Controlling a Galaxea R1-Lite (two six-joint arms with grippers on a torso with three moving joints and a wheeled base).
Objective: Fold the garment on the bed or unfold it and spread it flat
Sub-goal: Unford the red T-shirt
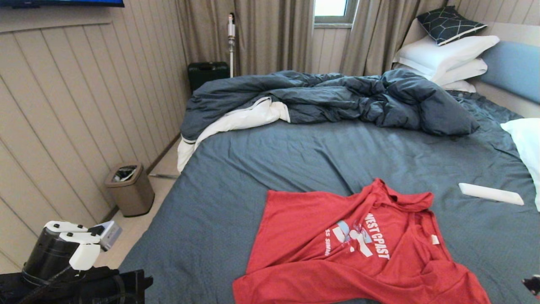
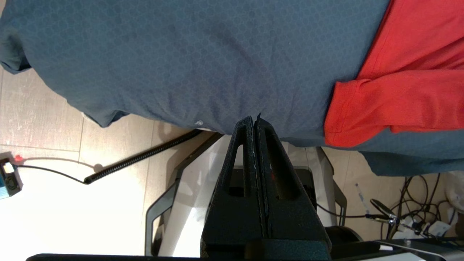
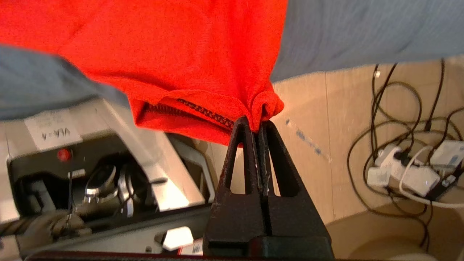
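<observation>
The garment, a red T-shirt with white lettering, lies rumpled on the near part of the bed, one part hanging over the front edge. In the right wrist view my right gripper is shut on a bunched hem corner of the garment, just off the bed's edge. Only a sliver of that arm shows in the head view, at the lower right. My left gripper is shut with nothing in it, over the front edge of the bed sheet, a short way from a red sleeve.
A rumpled dark blue duvet and white pillows fill the far side of the bed. A flat white object lies on the sheet at the right. A bin stands on the floor at the left. Cables lie on the floor.
</observation>
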